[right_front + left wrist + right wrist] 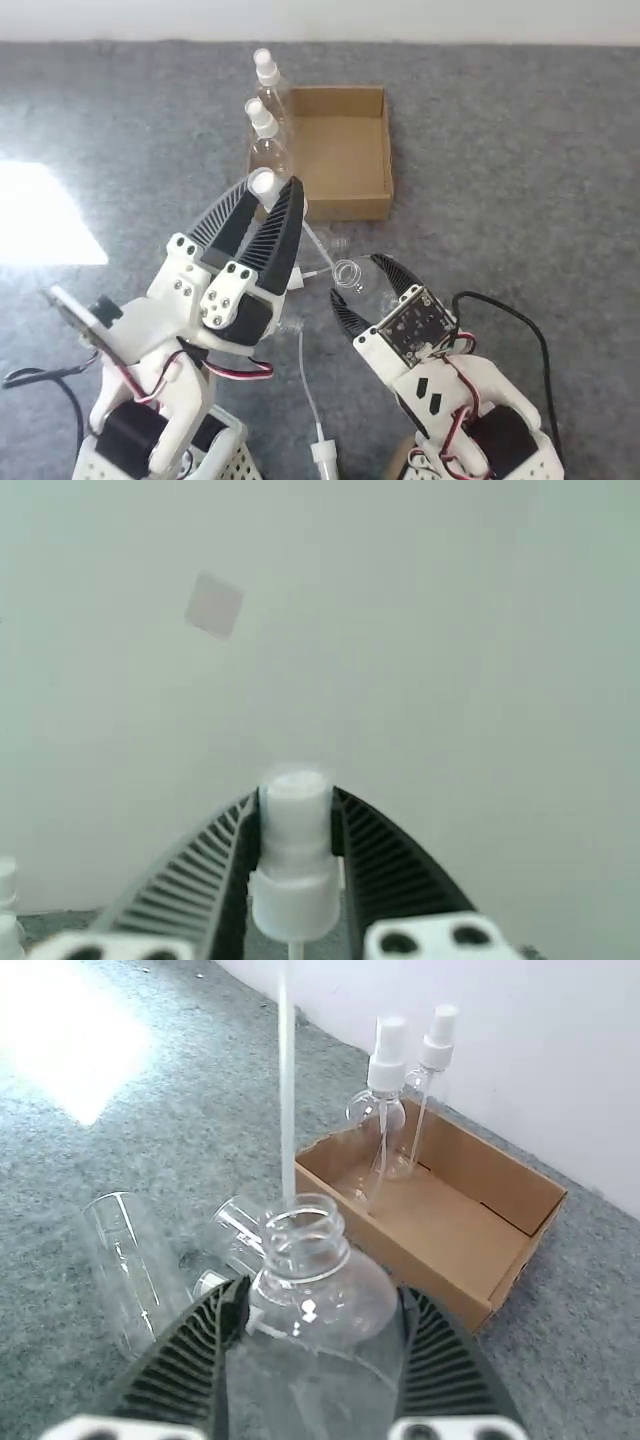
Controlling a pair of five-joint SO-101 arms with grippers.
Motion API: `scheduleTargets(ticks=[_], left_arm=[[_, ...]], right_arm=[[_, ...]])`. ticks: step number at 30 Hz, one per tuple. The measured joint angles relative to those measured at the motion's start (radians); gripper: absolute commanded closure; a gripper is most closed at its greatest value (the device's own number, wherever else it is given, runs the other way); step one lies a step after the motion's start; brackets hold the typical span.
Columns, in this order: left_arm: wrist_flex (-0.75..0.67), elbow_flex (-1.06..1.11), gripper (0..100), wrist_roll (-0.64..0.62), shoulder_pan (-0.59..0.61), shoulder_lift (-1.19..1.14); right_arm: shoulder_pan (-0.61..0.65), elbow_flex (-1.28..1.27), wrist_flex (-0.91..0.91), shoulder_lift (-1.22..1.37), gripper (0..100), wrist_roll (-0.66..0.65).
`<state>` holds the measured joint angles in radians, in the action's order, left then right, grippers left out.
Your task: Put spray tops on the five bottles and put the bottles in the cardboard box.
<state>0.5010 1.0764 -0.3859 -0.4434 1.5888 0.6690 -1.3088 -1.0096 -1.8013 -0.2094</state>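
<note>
My left gripper (272,183) (295,810) is shut on a white spray top (262,183) (295,845), held up off the table. Its thin tube (318,245) (286,1080) slants down to the open neck of a clear bottle (348,272) (310,1285). My right gripper (356,278) (320,1298) is shut on that bottle and holds it upright. I cannot tell whether the tube's tip is inside the neck. The cardboard box (375,150) (500,1195) lies open behind. Two bottles with spray tops (264,65) (260,115) (385,1045) (438,1030) stand along its left wall.
Two clear bottles without tops (125,1255) (232,1228) lie on the grey carpet between the grippers and the box. A loose spray top (322,455) with its tube lies near the front edge between the arm bases. A bright patch of light (40,215) marks the left side.
</note>
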Motion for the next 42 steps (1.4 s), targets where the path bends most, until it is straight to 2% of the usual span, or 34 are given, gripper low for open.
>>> scheduleTargets(ticks=[12, 20, 29, 36, 42], left_arm=[[0.0, -0.005, 99, 0.017, 0.0, 0.005], [0.052, -0.012, 99, 0.02, -0.008, 0.143], [0.052, 0.021, 99, 0.02, -0.006, 0.149], [0.052, 0.091, 99, 0.032, -0.098, 0.149], [0.026, 0.121, 99, 0.074, -0.106, 0.149]], right_arm=[[0.0, -0.064, 0.052, 0.0, 94.3, 0.0], [0.0, -0.089, 0.083, 0.002, 94.3, 0.002], [-0.002, -0.089, 0.083, 0.002, 94.3, 0.002], [-0.002, -0.089, 0.089, 0.002, 94.5, 0.002], [0.0, -0.089, 0.089, 0.002, 94.5, 0.002]])
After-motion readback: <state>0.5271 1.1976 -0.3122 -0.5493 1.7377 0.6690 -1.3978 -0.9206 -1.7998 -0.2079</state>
